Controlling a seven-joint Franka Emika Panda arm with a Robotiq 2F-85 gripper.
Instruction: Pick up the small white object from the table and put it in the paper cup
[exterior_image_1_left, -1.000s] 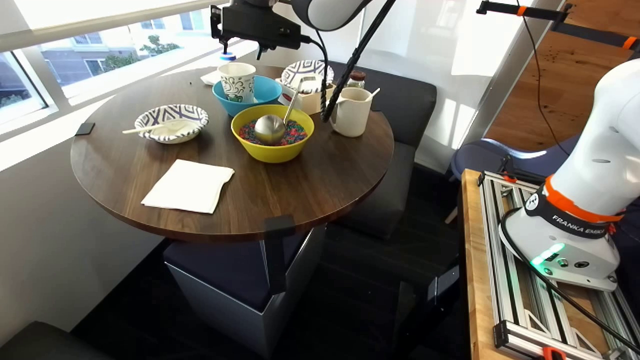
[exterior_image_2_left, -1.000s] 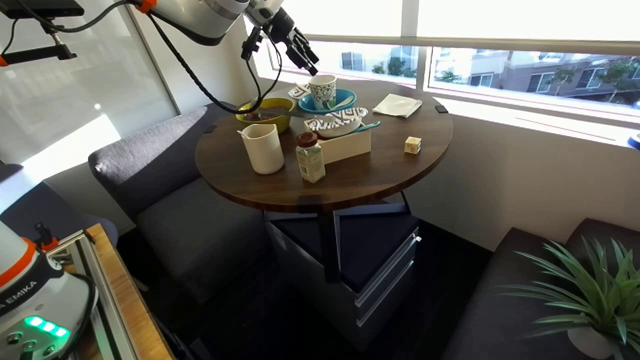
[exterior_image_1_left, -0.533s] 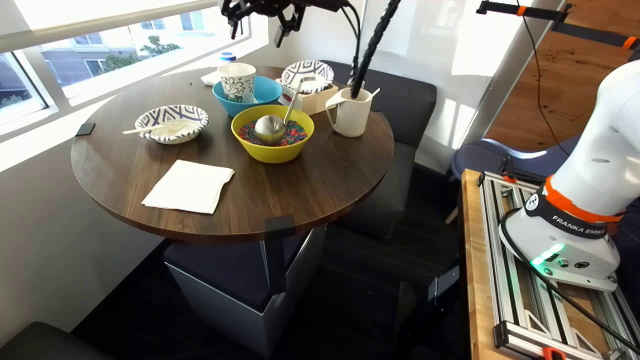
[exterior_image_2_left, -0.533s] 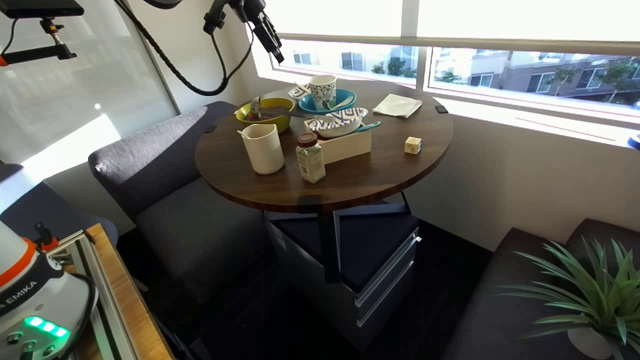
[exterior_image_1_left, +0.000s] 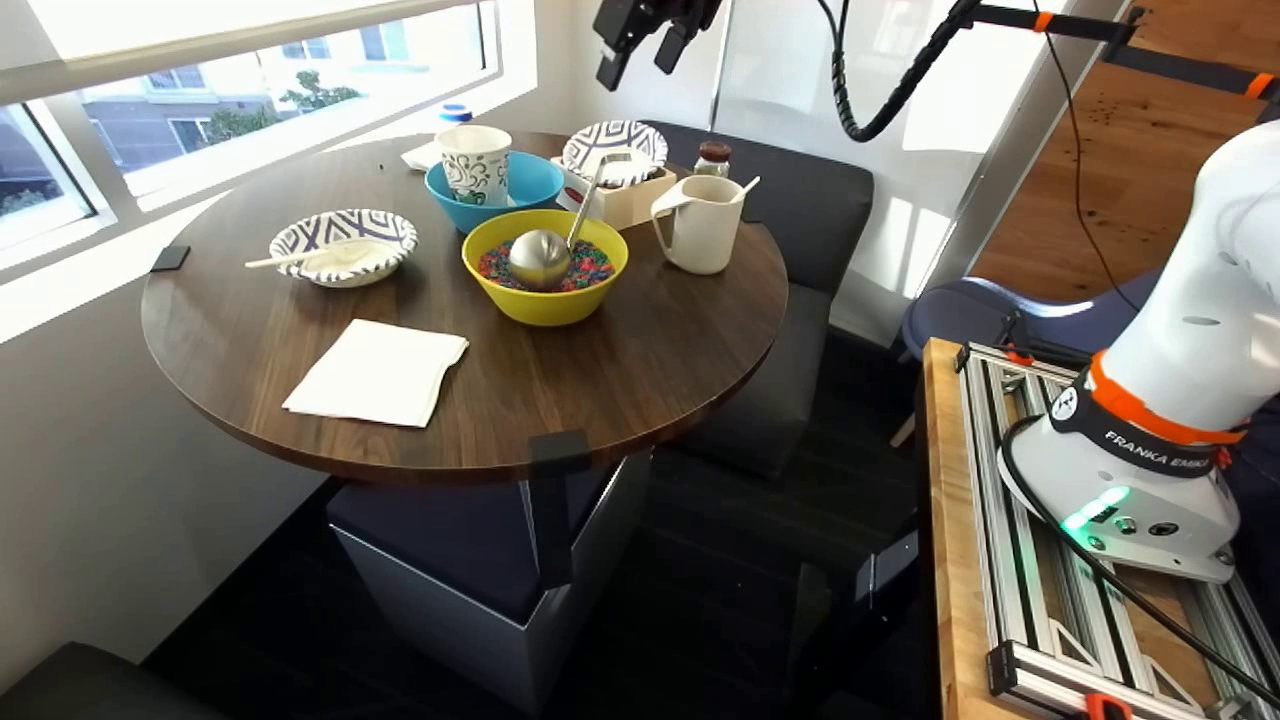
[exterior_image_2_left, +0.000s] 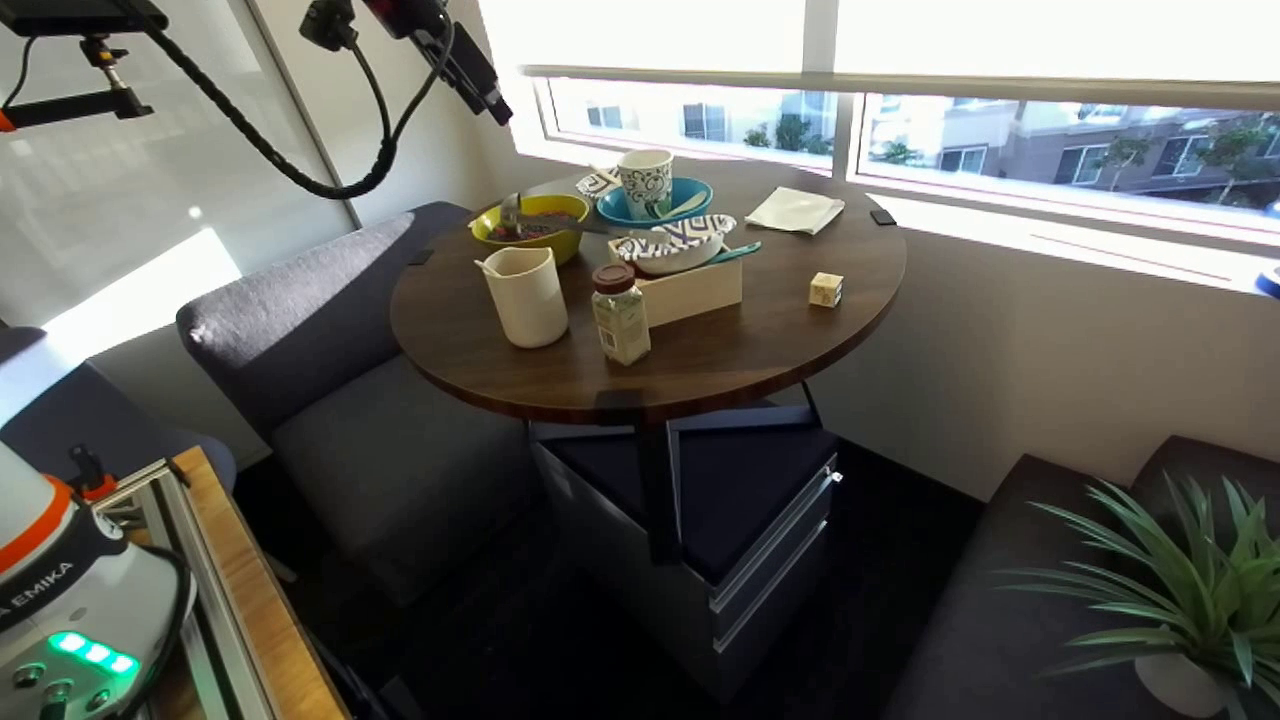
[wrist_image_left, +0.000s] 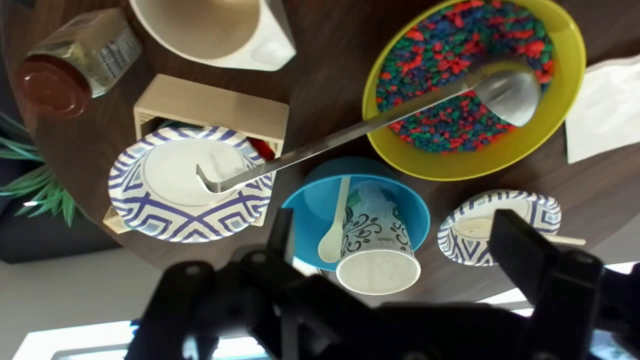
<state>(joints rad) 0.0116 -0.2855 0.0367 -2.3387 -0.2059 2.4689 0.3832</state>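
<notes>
the robot's gripper (exterior_image_1_left: 637, 66) hangs in the air, well apart from the round wooden table (exterior_image_1_left: 570, 380), its two fingers (wrist_image_left: 522, 250) spread wide. in an exterior view, a scroll-printed paper cup (exterior_image_1_left: 475, 165) stands inside a blue bowl (exterior_image_1_left: 542, 180), just beyond a yellow bowl (exterior_image_1_left: 545, 308); a cream-white jug (exterior_image_1_left: 705, 235) stands to their right. in an exterior view, a small whitish cube (exterior_image_2_left: 825, 290) rests near the table's right edge.
</notes>
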